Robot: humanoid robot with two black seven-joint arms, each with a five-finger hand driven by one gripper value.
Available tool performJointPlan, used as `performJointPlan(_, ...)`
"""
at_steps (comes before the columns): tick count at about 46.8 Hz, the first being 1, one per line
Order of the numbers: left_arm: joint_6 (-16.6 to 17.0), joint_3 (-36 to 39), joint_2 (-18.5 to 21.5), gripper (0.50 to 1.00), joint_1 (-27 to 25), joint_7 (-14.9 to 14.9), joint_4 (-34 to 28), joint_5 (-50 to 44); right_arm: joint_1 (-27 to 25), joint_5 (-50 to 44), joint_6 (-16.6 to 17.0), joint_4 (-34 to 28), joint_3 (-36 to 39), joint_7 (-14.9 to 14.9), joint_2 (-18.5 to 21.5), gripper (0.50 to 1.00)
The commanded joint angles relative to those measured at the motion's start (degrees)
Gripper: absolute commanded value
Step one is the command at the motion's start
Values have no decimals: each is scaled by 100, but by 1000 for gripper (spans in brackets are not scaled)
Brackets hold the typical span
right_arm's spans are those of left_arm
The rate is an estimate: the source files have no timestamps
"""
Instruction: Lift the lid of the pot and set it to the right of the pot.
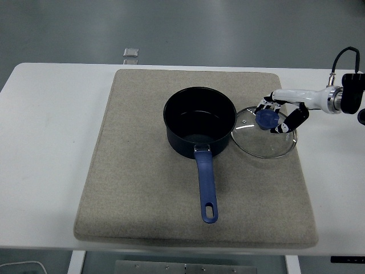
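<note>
With the glass lid (264, 132) lying on the mat (142, 171) at the pot's (199, 121) three o'clock, its rim apparently touching the pot, the right hand (280, 117) curls around the blue knob (266, 118) and should open straight upward without dragging the lid.

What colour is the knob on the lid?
Blue, like the pot handle. The knob shows in the head view.

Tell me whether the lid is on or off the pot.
Off. The glass lid lies on the mat right of the open pot, right hand around its knob.
</note>
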Motion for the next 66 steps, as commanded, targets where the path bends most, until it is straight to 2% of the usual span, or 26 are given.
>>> performJointPlan(1,0,0,0,1000,0,0,2,0,-7,3,14,-3,-2,-8,0,895)
performJointPlan(22,0,0,0,1000,0,0,2,0,168,178,102,-11,165,10,-106,897)
performJointPlan(30,0,0,0,1000,0,0,-7,0,300,661,514,-20,604,10,-237,897)
performJointPlan(40,0,0,0,1000,0,0,2,0,265,1540,506,-187,1202,1,-176,897)
performJointPlan(53,0,0,0,1000,0,0,2,0,230,3166,471,-872,1483,-34,377,897)
performJointPlan(61,0,0,0,1000,0,0,-7,0,63,4220,181,-1549,1483,-52,887,897)
performJointPlan(66,0,0,0,1000,0,0,2,0,28,4976,163,-1945,1475,-87,1089,897)
